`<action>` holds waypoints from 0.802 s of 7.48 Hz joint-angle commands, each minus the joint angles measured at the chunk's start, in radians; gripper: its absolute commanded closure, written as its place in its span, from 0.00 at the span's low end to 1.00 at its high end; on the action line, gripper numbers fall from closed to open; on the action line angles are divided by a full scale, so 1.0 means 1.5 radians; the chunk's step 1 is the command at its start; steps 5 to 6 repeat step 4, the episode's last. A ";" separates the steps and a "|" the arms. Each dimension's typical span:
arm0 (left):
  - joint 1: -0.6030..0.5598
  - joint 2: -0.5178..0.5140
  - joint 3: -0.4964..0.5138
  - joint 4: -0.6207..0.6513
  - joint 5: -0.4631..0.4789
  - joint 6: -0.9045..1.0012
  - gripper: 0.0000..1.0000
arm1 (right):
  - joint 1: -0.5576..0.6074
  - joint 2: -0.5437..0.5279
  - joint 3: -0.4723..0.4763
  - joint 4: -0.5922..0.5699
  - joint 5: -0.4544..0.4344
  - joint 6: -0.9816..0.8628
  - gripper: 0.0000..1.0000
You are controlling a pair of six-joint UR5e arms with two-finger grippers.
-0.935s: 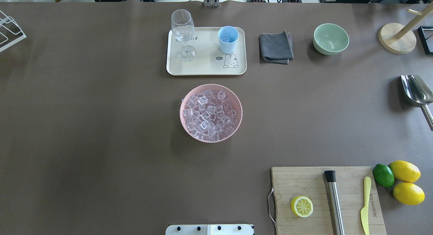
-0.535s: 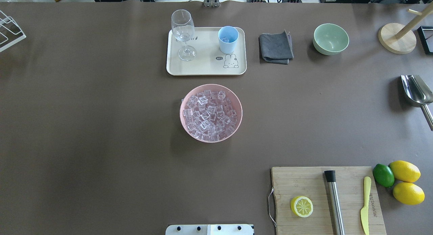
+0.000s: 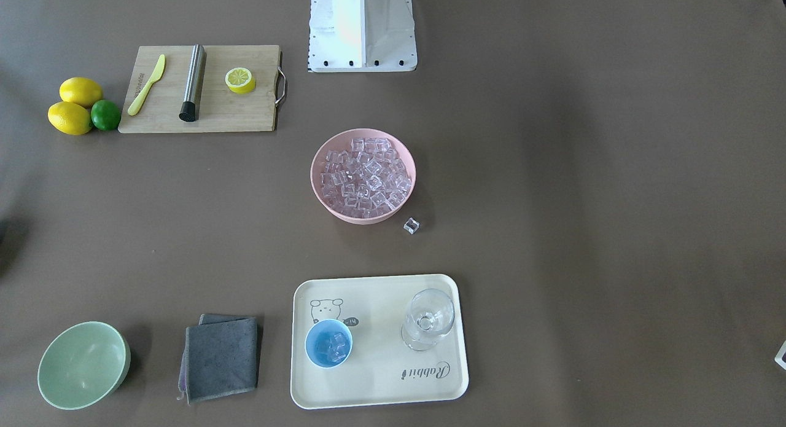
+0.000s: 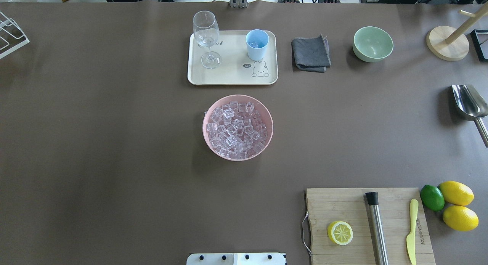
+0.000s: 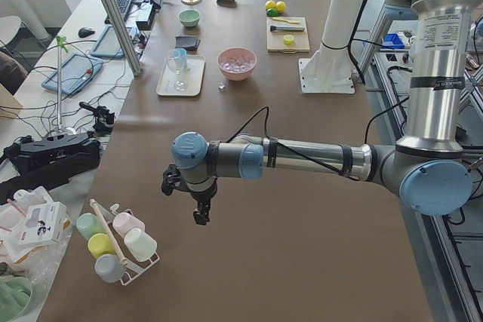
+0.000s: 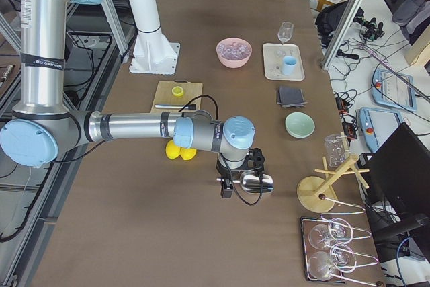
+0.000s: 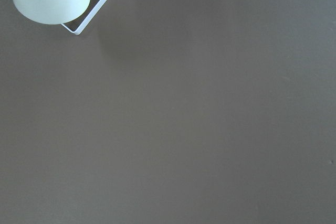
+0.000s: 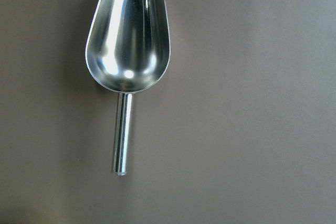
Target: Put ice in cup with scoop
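The right gripper (image 6: 227, 187) hangs just above the scoop (image 8: 127, 56), holding nothing; how far its jaws stand apart cannot be told. In its wrist view the scoop lies flat, long axis 12 to 6, handle at 6. The left gripper (image 5: 198, 205), equally unreadable, is well apart. Ice (image 4: 236, 129) fills the pink bowl (image 4: 204, 129); the cup (image 4: 257, 44) sits at 12 from it, on the tray (image 4: 228, 76)

Soft, even, bright light leaves only faint shadows on the brown counter (image 4: 114, 143), while white glare streaks the shiny scoop (image 8: 128, 40), and focus stays crisp throughout.
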 commanded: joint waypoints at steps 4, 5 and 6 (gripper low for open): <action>-0.001 0.000 0.005 0.000 0.000 0.000 0.01 | 0.000 -0.002 0.002 -0.002 0.003 0.001 0.01; -0.001 0.000 0.005 0.000 0.000 0.000 0.01 | 0.000 -0.002 0.002 -0.002 0.003 0.001 0.01; -0.001 0.000 0.005 0.000 0.000 0.000 0.01 | 0.000 -0.002 0.002 -0.002 0.003 0.001 0.01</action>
